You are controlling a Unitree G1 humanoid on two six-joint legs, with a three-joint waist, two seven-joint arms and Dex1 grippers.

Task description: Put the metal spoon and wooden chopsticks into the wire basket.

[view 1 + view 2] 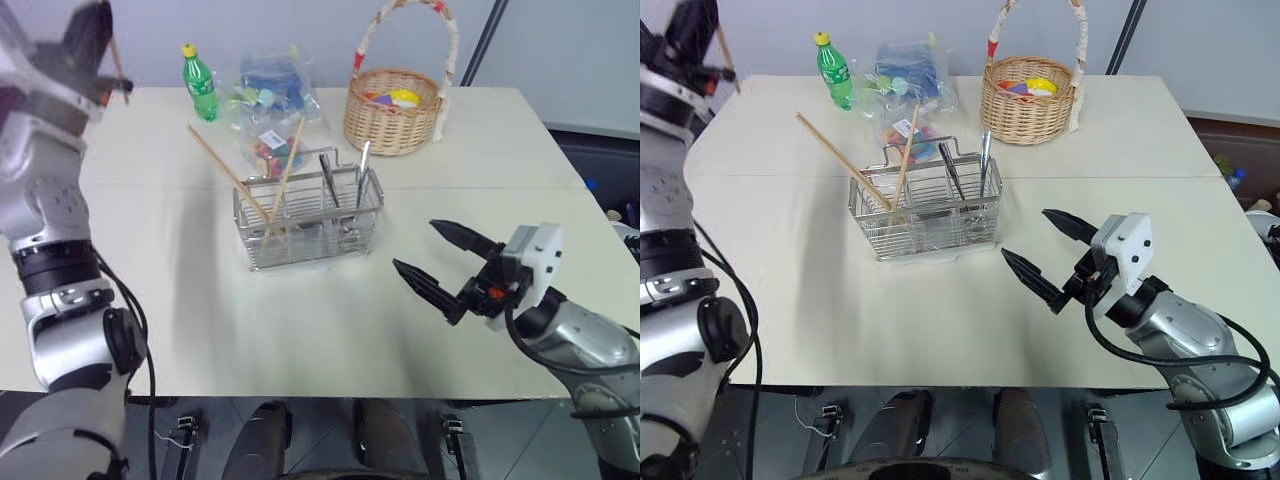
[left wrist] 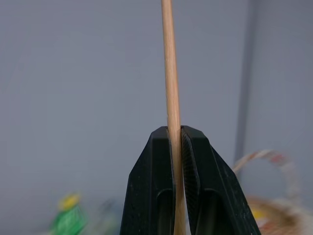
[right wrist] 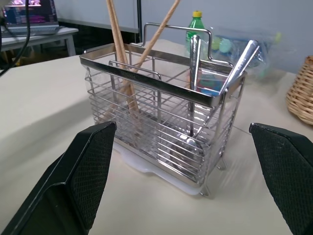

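The two eye views look forward and down from head height over the table (image 1: 300,330); both take in the wire basket (image 1: 308,215), the wicker basket (image 1: 1030,100) and the far wall; the left wrist view looks upward along its own fingers (image 2: 151,191) at the wall, catching the green bottle (image 2: 67,220) low down; the right wrist view sits near table level, facing the wire basket from close by, sharing the bottle with the eye views.

Wire basket (image 1: 308,222) mid-table, wicker basket (image 1: 393,118) behind, bottle (image 1: 200,83) behind-left.
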